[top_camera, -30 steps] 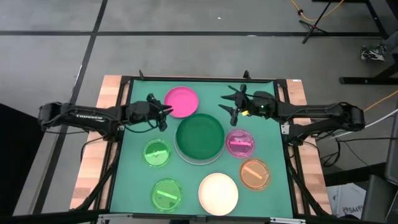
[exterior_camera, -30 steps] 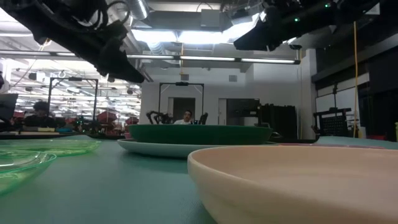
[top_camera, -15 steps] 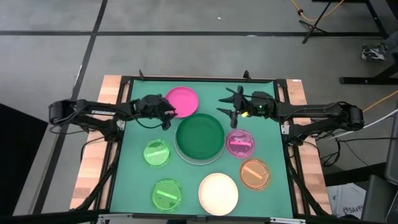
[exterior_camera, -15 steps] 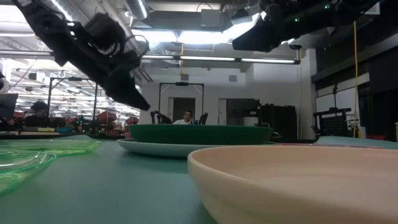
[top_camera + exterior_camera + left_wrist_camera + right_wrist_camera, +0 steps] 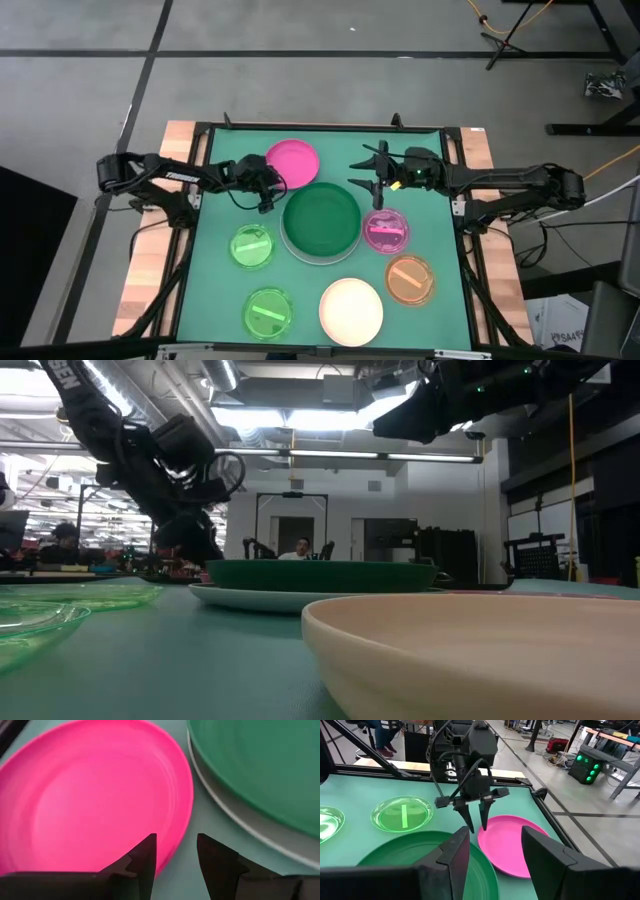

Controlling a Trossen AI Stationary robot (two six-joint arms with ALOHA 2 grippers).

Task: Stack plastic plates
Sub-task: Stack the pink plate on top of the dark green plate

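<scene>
Step in hand: left pincer (image 5: 268,189), spread, straddled the near rim of the pink plate (image 5: 293,163) beside the green plate (image 5: 321,220); next likely pinch and lift; right pincer (image 5: 366,176) spread, waiting.

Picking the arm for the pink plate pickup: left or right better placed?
Left, probably. The left tool is already down at the pink plate, open with its fingers straddling the rim nearest the dark green plate. The right tool hangs open above the table, farther from the pink plate.
</scene>
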